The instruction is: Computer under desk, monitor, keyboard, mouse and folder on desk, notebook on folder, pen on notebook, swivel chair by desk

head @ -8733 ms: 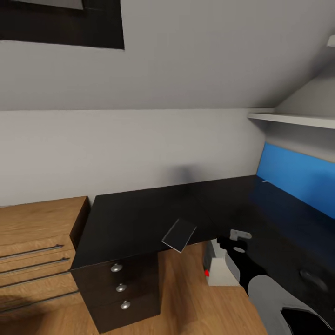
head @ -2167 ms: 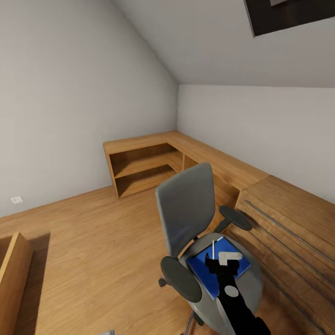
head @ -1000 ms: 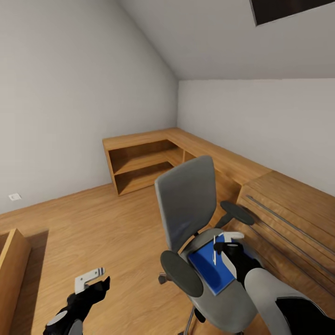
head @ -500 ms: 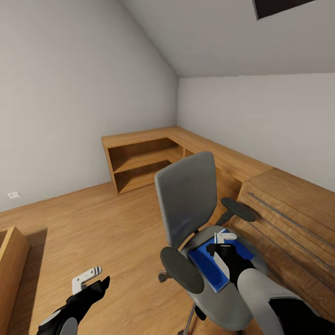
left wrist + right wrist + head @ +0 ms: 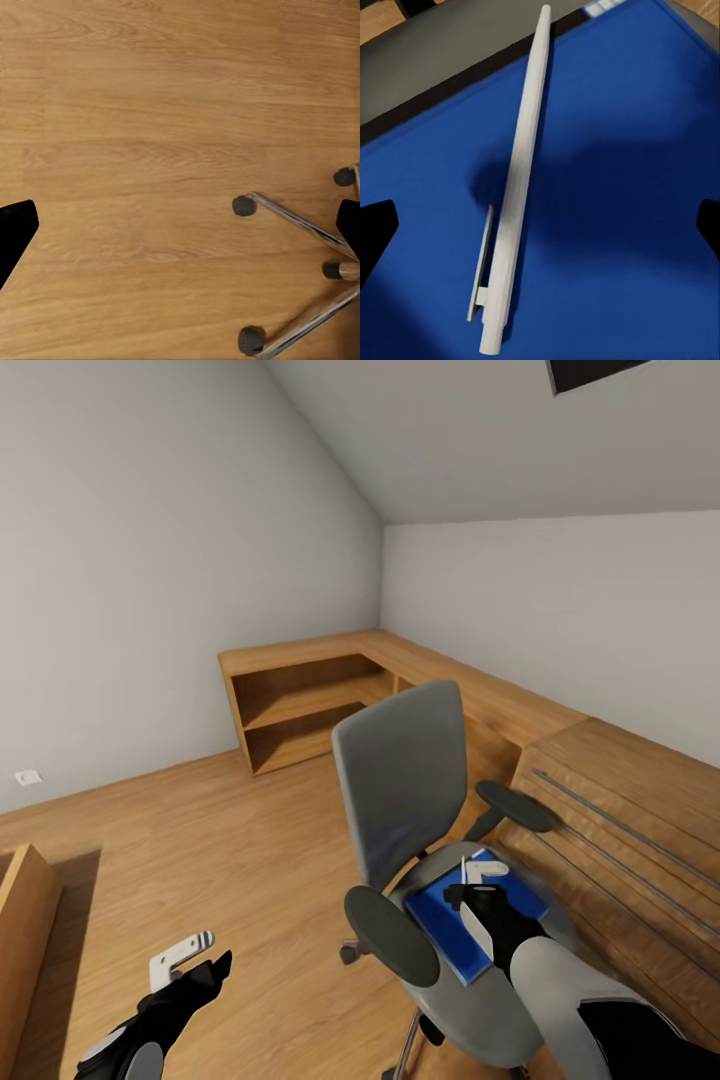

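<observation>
Hovering over the swivel chair (image 5: 420, 830), the right fingers (image 5: 478, 880) point down at the seat, spread apart and grasping nothing; in the right wrist view both dark tips sit at the frame edges, well apart. Between those tips lies a white pen (image 5: 514, 187), flat on the blue folder (image 5: 615, 210), not touched by either tip. Pen runs lengthwise between the tips, clip end nearer the camera. Dark edge of something under or beside the folder (image 5: 457, 60) shows past the pen's far end; cannot tell what it is. In the head view the folder (image 5: 445, 930) rests on the grey seat, partly under the right fingers, the pen (image 5: 463, 867) just beside the white finger.

Left fingers (image 5: 190, 960) hang low over the wood floor (image 5: 200, 840), well apart from the chair, released and holding nothing; left wrist view shows the tips wide apart above bare floor (image 5: 150, 150), with the chair's chrome base and castors (image 5: 300, 225) off to one side of them. Wooden shelf unit (image 5: 300, 700) stands along the wall behind the chair.
</observation>
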